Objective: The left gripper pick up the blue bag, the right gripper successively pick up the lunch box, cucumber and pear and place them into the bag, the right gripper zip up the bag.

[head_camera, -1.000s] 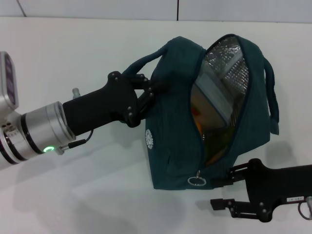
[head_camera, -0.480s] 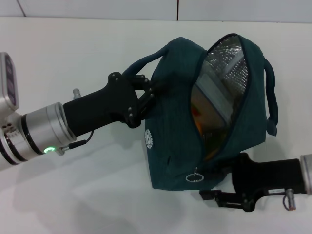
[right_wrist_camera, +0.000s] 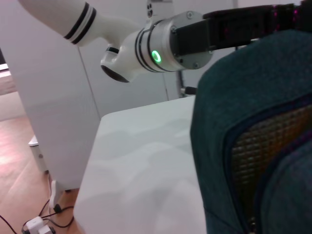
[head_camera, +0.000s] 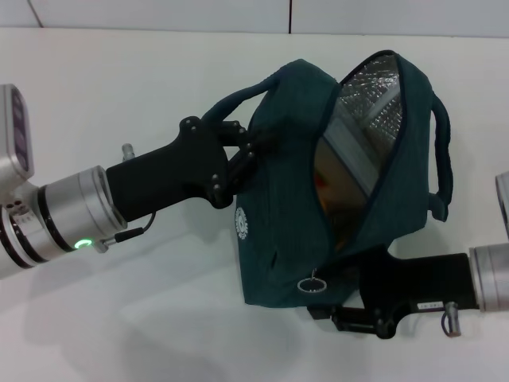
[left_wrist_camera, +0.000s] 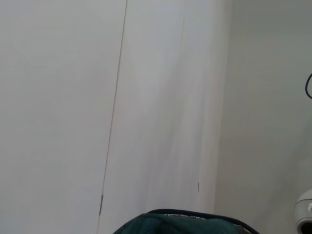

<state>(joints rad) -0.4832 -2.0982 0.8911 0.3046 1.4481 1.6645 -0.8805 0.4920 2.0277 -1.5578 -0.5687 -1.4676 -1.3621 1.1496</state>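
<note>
Head view: your left gripper [head_camera: 238, 151] is clamping the bag [head_camera: 286, 223] by its handle [head_camera: 231, 99], holding it up off the table [head_camera: 119, 72] so the mouth gapes; your right gripper [head_camera: 342, 306] is sitting at the bag's lower end by the zipper ring [head_camera: 310, 284], its opening impossible to tell. Something orange is showing inside. Left wrist view: you're seeing only the bag's rim [left_wrist_camera: 185, 222]. Right wrist view: bag [right_wrist_camera: 253, 122] close up, left arm [right_wrist_camera: 161, 44] beyond.

Nothing readable anywhere. Just a round white emblem [head_camera: 243, 223] printed on the blue bag [head_camera: 290, 183], too small to make out, plus a tiny white sticker [head_camera: 429, 304] on the right arm, illegible.
</note>
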